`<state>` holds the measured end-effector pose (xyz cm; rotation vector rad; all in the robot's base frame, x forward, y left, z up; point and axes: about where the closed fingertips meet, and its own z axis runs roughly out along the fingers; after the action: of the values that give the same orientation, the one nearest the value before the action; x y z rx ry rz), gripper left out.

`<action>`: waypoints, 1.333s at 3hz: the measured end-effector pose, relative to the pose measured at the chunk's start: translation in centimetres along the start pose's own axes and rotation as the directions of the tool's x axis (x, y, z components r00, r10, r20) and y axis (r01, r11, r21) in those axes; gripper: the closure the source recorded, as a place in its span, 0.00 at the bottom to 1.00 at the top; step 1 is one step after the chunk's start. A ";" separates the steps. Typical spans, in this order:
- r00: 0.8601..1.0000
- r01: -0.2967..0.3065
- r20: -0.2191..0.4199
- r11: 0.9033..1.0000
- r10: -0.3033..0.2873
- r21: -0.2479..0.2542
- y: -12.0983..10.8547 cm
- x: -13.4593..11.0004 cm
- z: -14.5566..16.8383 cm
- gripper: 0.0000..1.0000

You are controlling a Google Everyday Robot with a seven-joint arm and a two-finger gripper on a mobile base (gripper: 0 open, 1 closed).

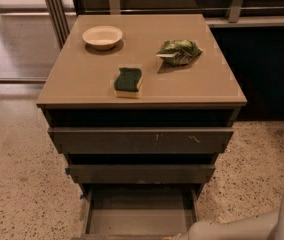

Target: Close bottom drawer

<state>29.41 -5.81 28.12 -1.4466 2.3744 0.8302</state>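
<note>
The bottom drawer [141, 214] is the narrowest of three dark grey-brown drawers in the cabinet. It is pulled out towards me, and its shallow tray looks empty inside. Its front edge lies at the bottom border of the camera view. My white arm [242, 226] comes in from the bottom right. My gripper [182, 235] is at the drawer's front right corner, mostly cut off by the bottom border.
The mid-width drawer [141, 173] and the widest, scratched drawer [141, 140] above it stand slightly out. On the cabinet top [82, 79] lie a pale bowl [102, 36], a green-and-yellow sponge [128, 81] and a green snack bag [179, 51]. Speckled floor [17, 174] surrounds the cabinet.
</note>
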 end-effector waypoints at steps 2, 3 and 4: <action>1.000 0.000 0.000 1.000 0.000 0.000 0.0 0.0 0.0 0.65; 1.000 0.000 0.000 1.000 0.000 0.000 0.0 0.0 0.0 0.89; 1.000 0.003 -0.003 1.000 -0.003 0.007 0.0 0.3 0.3 1.00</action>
<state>29.29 -5.83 27.72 -1.4493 2.3750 0.8190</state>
